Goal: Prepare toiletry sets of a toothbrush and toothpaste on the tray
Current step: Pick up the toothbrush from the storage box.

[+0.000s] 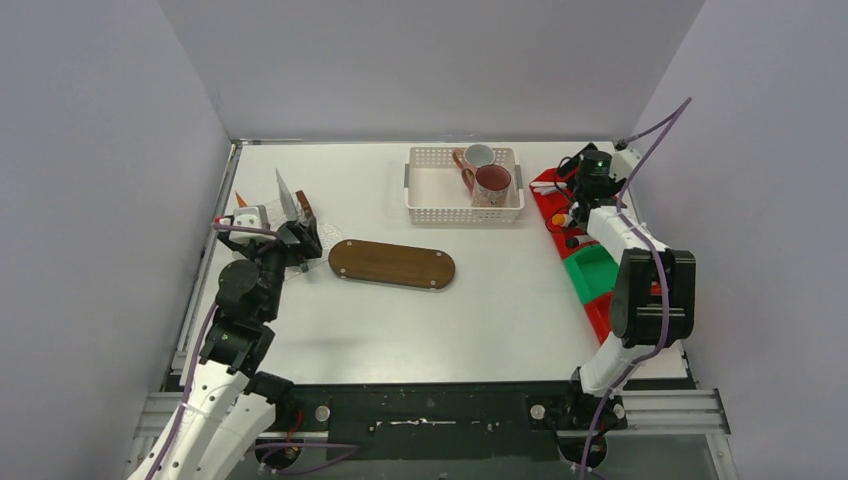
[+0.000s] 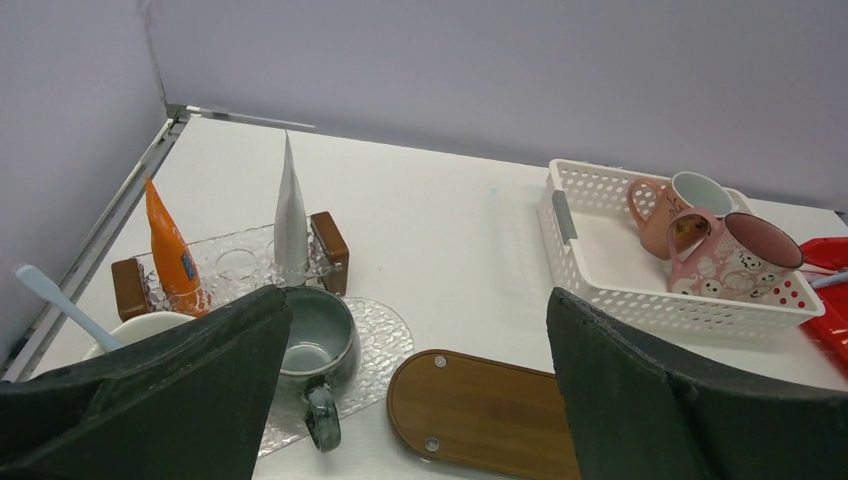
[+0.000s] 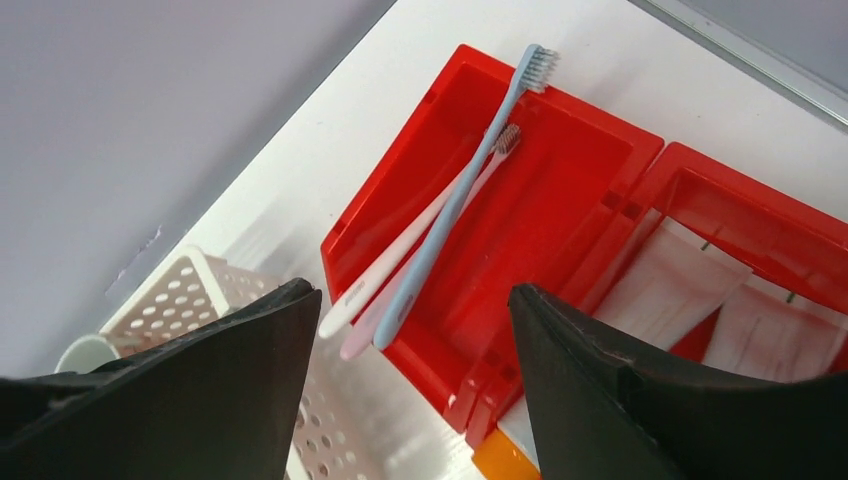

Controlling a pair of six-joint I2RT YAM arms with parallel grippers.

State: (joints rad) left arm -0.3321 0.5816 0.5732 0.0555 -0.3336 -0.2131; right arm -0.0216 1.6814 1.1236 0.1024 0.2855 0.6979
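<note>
The wooden tray (image 1: 392, 263) lies bare at mid-table; it also shows in the left wrist view (image 2: 480, 415). My left gripper (image 2: 418, 300) is open and empty above a dark green mug (image 2: 315, 345) on a clear glass mat. Beside that mug a whitish mug (image 2: 140, 330) holds a light blue toothbrush (image 2: 55, 300). An orange tube (image 2: 170, 250) and a white tube (image 2: 290, 205) stand in a clear holder. My right gripper (image 3: 412, 292) is open and empty above a red bin (image 3: 560, 200) holding a blue toothbrush (image 3: 460, 200) and a white one (image 3: 420, 240).
A white basket (image 1: 440, 200) at the back holds a pink-handled mug (image 1: 478, 157) and a maroon mug (image 1: 492, 183). Red and green bins (image 1: 592, 270) line the right edge. White tubes (image 3: 690, 290) lie in the adjoining red bin. Walls close three sides.
</note>
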